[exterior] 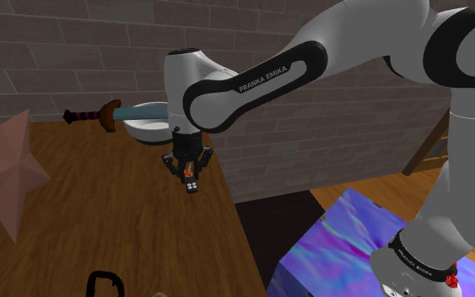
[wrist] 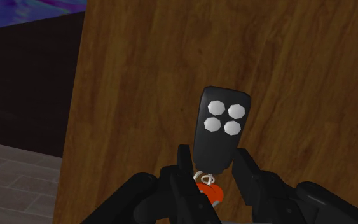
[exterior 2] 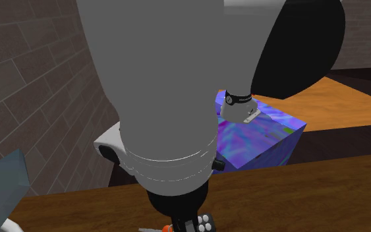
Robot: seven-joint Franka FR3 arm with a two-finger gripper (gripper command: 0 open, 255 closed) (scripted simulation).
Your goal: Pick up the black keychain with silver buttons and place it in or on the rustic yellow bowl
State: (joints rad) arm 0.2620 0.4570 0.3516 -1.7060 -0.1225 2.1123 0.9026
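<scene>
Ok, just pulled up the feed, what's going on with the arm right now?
The white arm has its claw shut on the black keychain with four silver buttons, gripping it by the ring end. It holds the keychain over the wooden table near the edge, apparently lifted clear. The bowl, drawn white-grey rather than yellow, sits further back by the brick wall with a dagger at its rim. The keychain has not reached it yet.

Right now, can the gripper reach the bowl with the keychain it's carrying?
Probably yes. The gripper, shut on the black keychain, hangs above the table close to the pale bowl, with nothing between them. A dagger lies at its rim and may crowd the drop.
</scene>
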